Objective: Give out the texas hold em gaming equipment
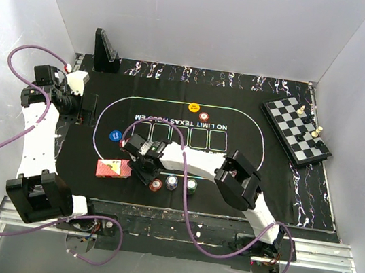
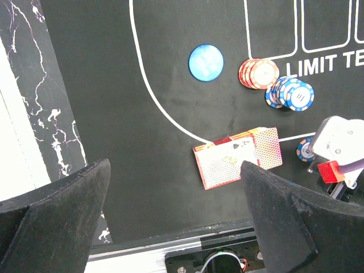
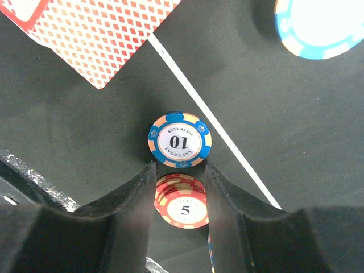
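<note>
— Fingers on each arm: how are they set?
— Right fingers (image 3: 133, 205) are seen partly open around a red chip stack (image 3: 181, 207) at lower centre of the right wrist view. Left fingers (image 2: 62, 210) are spread wide and empty at the bottom corners of the left wrist view.
— What could go wrong from here?
— A blue chip (image 3: 179, 140) lies just beyond the fingertips, beside the stack. If the stack is pushed forward without being lifted, that chip could be shoved across the white line (image 3: 239, 153), or the upper red chips could be sheared off. The playing cards (image 3: 102, 34) at upper left lie loosely and could be clipped by a sideways sweep.
— Can any writing be read?
— "10", "LAS VEGAS" and "POKER CLUB" are printed on the blue chip, and "5" on the red one. "NO LIMIT TEXAS HOLD EM" is read upside down on the surface (image 1: 280, 151) in the top view.
</note>
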You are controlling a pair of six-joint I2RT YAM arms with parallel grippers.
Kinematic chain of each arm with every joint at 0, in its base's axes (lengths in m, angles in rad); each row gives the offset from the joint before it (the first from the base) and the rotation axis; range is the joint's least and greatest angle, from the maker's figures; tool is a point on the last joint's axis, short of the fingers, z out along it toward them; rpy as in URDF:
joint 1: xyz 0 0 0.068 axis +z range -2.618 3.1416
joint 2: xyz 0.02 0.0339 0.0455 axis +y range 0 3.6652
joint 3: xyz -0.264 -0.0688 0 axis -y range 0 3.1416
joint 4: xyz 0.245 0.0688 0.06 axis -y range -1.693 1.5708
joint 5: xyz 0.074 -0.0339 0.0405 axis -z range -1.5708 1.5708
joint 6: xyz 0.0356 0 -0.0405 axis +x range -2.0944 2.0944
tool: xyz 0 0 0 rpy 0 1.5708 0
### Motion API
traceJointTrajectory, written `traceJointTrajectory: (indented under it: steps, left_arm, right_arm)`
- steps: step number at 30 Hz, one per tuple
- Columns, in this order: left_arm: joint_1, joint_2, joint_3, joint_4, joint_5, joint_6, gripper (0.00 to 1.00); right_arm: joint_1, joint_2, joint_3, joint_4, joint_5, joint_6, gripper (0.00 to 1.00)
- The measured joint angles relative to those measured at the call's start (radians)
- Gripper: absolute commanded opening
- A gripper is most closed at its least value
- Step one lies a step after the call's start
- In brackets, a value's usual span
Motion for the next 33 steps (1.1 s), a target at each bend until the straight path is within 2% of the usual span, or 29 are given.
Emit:
traceJointTrajectory:
  steps: [8,13,17,26,33]
  left_arm:
    - [0.0,0.0,0.001,-0.003,0.0,0.003,1.0]
    - [0.0,0.0,0.001,-0.007,0.0,0.003,1.0]
    - [0.0,0.0,0.001,-0.007,0.0,0.003,1.0]
    - [0.0,0.0,0.006,-0.008,0.0,0.003,1.0]
    - [0.0,0.0,0.007,-0.008,0.0,0.002,1.0]
  right_arm:
    - [-0.061,-0.059,0.017,-0.032,0.033,-0.005,0.72]
    - [-0.12,-0.198,-0.074,-0.031,0.04,-0.016,0.78]
    - [-0.117,-0.247,-0.154,-0.026,0.033,-0.015,0.81]
    - [-0.105,-0.247,-0.251,-0.029,0.023,-0.005,0.85]
    - [-0.105,-0.247,-0.261,-0.024,0.011,0.009,0.77]
